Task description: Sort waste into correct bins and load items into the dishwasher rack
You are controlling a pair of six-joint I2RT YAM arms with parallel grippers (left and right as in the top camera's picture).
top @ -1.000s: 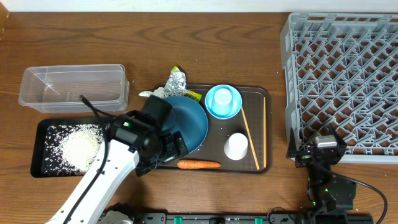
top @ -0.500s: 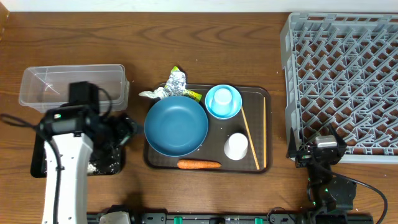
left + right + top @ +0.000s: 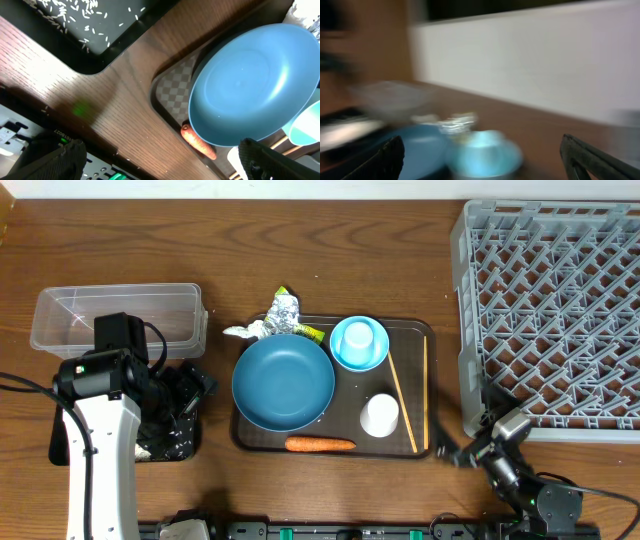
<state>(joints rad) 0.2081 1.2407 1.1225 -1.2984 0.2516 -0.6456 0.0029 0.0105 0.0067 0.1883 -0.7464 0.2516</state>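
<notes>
I judge the sorting half-done: the rice (image 3: 75,11) lies in the shallow black tray (image 3: 62,442), and the large dark blue bowl (image 3: 283,382) sits empty on the brown serving tray (image 3: 415,330). My left gripper (image 3: 160,162) hangs over the black tray's right end, jaws spread wide, holding nothing. The right gripper (image 3: 487,157) is raised by the near-left corner of the dishwasher rack (image 3: 550,300), also spread and empty, though its wrist view is too blurred to show more.

The next pick is probably the carrot (image 3: 320,445), which lies along the serving tray's near edge, just beside the blue bowl. It calls for a low pinch across its width, then a carry to the black tray.

The clear tub (image 3: 115,320) looks empty and so does the rack. The foil (image 3: 284,310), wrapper (image 3: 310,333) and paper (image 3: 243,330) crowd the serving tray's far-left corner. The pale blue cup (image 3: 358,340) sits in the small pale blue bowl (image 3: 340,358), with the whitish-pink cup (image 3: 380,415) and both chopsticks (image 3: 403,405) beside it — all waiting.
</notes>
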